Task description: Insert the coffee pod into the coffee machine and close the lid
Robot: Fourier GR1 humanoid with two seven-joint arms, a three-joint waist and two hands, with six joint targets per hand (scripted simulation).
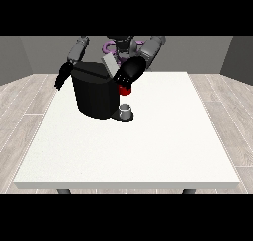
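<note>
Hand at view's right (129, 73) over boxy black coffee machine (95, 94) near table's (148, 151) far edge; fingers unreadable. Pod's likely light, rigid; grab its sides.

Grey rounded arms end in a black hand (127, 74) each.

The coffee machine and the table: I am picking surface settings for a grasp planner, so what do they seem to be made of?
The coffee machine looks like black plastic with a dull sheen: a faint pale highlight runs along its top edge. The table looks like a matte white laminate or painted board, evenly pale with no reflections; its core cannot be told.
</note>
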